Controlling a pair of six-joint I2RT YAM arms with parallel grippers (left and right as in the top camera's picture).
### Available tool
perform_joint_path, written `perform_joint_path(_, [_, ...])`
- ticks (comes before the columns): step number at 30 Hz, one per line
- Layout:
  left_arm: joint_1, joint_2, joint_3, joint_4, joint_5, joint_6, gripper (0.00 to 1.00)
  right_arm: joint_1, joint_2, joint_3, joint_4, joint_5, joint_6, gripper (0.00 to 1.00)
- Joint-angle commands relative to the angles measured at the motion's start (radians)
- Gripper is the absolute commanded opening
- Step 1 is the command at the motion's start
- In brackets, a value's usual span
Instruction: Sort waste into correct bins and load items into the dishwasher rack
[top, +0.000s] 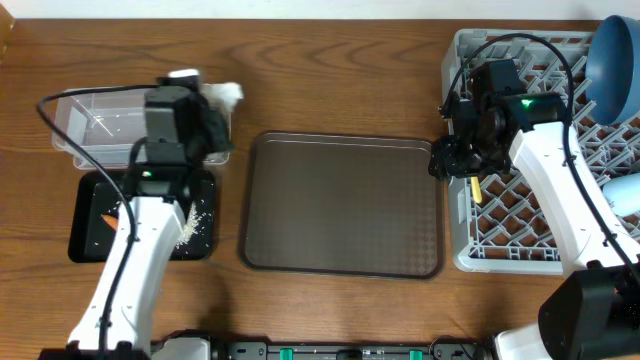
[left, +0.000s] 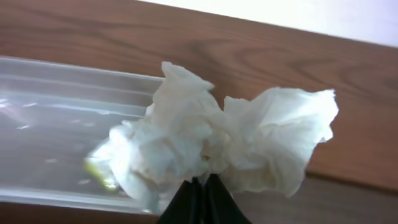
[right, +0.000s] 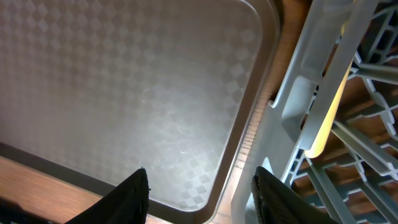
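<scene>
My left gripper (left: 200, 186) is shut on crumpled white paper (left: 217, 140), held above the right end of the clear tub (left: 56, 124); the paper also shows in the overhead view (top: 225, 95) by the tub (top: 95, 125). The black tray (top: 90, 235) holds a carrot (top: 108, 217) and rice bits (top: 195, 222). My right gripper (right: 199, 199) is open and empty over the gap between the brown tray and the grey rack (top: 520, 215). The pale yellow spoon (right: 329, 106) lies in the rack, also seen overhead (top: 476, 190). A dark-blue bowl (top: 612, 65) and a light-blue cup (top: 625, 190) sit in the rack.
The brown serving tray (top: 340, 205) lies mid-table between the arms, its corner below my right gripper (right: 155, 106). The rack's grey wall (right: 292, 112) stands right beside the right fingers. Wooden table (top: 330, 70) all around.
</scene>
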Motion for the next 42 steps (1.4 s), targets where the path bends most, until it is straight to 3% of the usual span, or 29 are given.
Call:
perform_joint_path(1, [0.066, 0.055, 0.011, 0.032, -0.060, 0.007, 0.15, 0.003, 0.010, -0.001, -0.002, -0.001, -0.007, 0.53])
perform_joint_path(4, [0.108, 0.108, 0.011, 0.064, -0.060, 0.007, 0.17, 0.003, 0.010, -0.001, -0.004, -0.001, -0.008, 0.53])
perform_joint_path(10, [0.132, 0.168, 0.011, 0.084, -0.052, 0.008, 0.65, 0.003, 0.010, -0.001, -0.004, -0.001, -0.008, 0.53])
perform_joint_path(19, [0.109, 0.027, 0.011, 0.015, 0.192, -0.019, 0.72, 0.003, 0.010, -0.001, 0.012, -0.002, -0.007, 0.54])
perform_joint_path(22, [0.051, -0.012, 0.011, -0.047, 0.233, -0.018, 0.77, 0.003, 0.010, -0.001, 0.036, -0.022, -0.003, 0.59])
perform_joint_path(29, [-0.103, 0.003, 0.085, -0.401, 0.233, 0.011, 0.86, -0.003, 0.010, -0.001, 0.172, -0.106, 0.031, 0.80])
perform_joint_path(34, [-0.071, -0.029, 0.193, -0.752, 0.211, 0.016, 0.86, -0.085, 0.001, 0.018, 0.135, -0.106, 0.082, 0.82])
perform_joint_path(37, [-0.043, -0.097, 0.197, -0.847, 0.179, 0.023, 0.85, -0.154, -0.031, 0.018, 0.092, -0.106, 0.060, 0.84])
perform_joint_path(42, [-0.042, -0.274, 0.182, -0.904, 0.180, 0.045, 0.85, -0.235, -0.116, 0.017, 0.041, -0.105, -0.038, 0.99])
